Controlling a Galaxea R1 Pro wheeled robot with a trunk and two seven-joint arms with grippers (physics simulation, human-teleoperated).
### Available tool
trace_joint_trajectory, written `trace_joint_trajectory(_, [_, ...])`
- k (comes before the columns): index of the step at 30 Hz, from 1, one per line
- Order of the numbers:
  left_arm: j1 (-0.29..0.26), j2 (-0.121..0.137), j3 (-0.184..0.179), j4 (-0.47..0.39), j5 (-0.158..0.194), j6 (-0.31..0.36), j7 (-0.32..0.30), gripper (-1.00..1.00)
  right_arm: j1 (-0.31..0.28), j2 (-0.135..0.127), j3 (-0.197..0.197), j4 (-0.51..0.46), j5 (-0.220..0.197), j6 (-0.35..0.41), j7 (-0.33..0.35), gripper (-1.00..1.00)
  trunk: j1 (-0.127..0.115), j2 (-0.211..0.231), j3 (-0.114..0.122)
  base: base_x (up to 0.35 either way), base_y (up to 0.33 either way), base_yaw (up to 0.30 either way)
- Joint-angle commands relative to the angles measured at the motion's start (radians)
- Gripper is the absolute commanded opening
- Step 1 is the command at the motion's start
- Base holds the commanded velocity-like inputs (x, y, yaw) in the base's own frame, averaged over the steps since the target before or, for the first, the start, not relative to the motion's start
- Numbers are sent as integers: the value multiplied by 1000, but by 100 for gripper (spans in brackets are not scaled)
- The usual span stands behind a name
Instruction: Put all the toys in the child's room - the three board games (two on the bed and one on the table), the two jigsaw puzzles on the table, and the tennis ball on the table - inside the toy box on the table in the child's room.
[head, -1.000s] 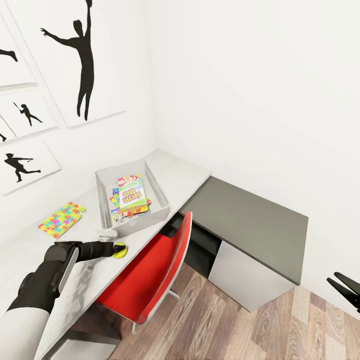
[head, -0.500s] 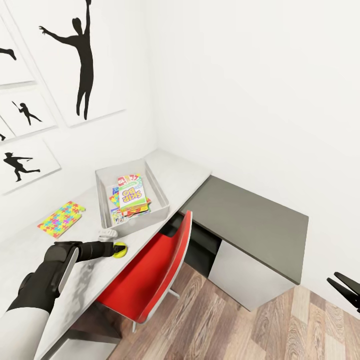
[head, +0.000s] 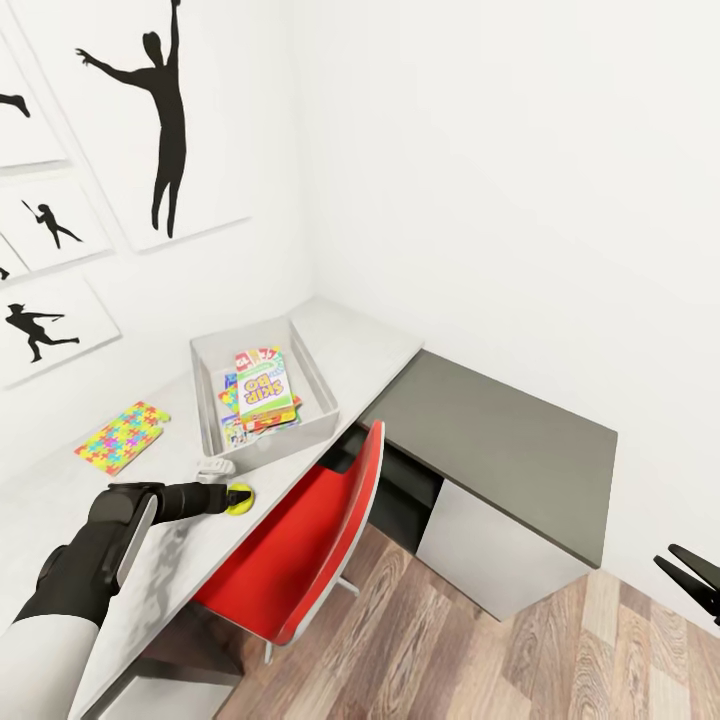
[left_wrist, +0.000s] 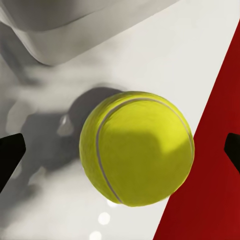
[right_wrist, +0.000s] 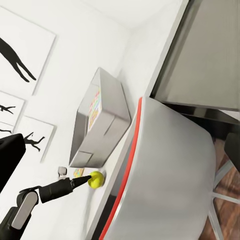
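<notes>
- The tennis ball between my left fingertips looks felt-like and matt, with a pale smooth seam.
- The table top is a smooth, matt light grey.
- The toy box at frame centre looks like plain matt grey plastic.
- The chair has a smooth red shell with a slight sheen.
- The floor, lower right, shows grained wood planks.
- My left arm is matt black toward the gripper and white nearer the base.

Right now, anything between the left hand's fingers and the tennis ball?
No. In the left wrist view the tennis ball sits between the open fingers, with bare table on one side and red chair on the other.
</notes>
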Motion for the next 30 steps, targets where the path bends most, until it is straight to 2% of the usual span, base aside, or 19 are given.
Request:
trace_joint_trajectory(1, [-1,0,2,-1,-3,6,-6,100,0,0,0,0,-1,4,2,100,0,-1,-2,0,0,0])
trace_joint_trajectory(17, [-1,-1,2,-1,-2,6,-6,100,0,0,0,0,-1,4,2,100,0,-1,-8,0,0,0])
trace_joint_trajectory(30, [-1,-16,0,-1,-2,6,-6,100,0,0,0,0,-1,4,2,100,0,-1,-9,0,0,0])
